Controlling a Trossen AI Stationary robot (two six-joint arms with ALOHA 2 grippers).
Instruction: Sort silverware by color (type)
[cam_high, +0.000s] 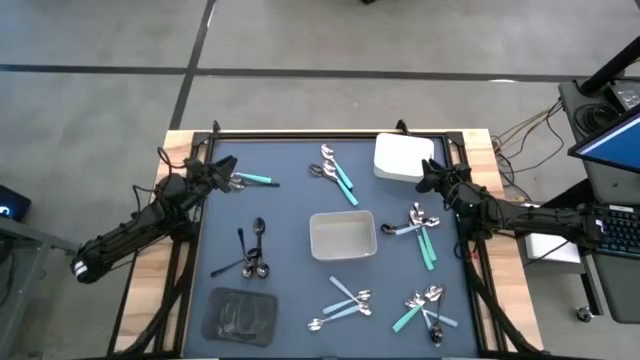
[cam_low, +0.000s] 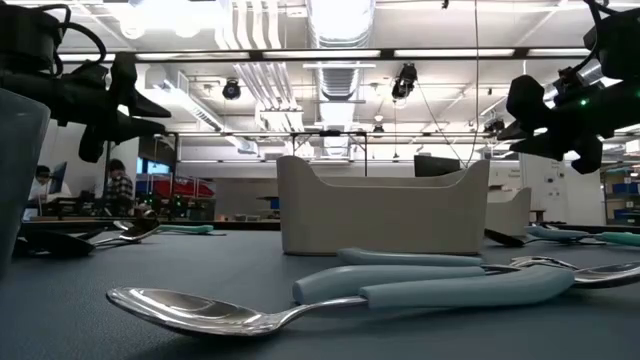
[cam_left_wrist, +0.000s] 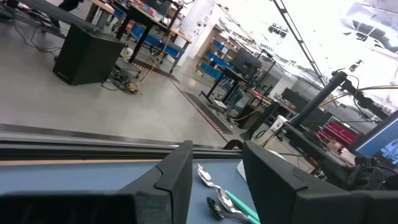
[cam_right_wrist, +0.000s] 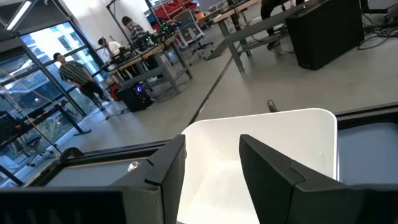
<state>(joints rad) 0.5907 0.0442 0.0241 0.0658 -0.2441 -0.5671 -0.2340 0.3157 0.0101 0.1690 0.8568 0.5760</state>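
Left gripper (cam_high: 222, 168) near desk's far left corner, fingers spread, empty. Right gripper (cam_high: 432, 178) beside white tray (cam_high: 402, 158) at far right, fingers spread, empty. Silverware (cam_high: 340, 301) scattered in clusters across desk; grey tray (cam_high: 343, 236) at centre.

The counter (cam_high: 290, 215) wears a dark slate-blue mat with pale wood showing at its side edges. The silverware (cam_high: 340, 172) mixes shiny metal heads with teal handles, pale-blue handles (cam_high: 345, 300), and all-black pieces (cam_high: 250, 250). Trays: white (cam_high: 402, 158) at the far edge, grey (cam_high: 342, 236) mid-counter, and dark, perhaps charcoal (cam_high: 240, 314), at the near-left corner.
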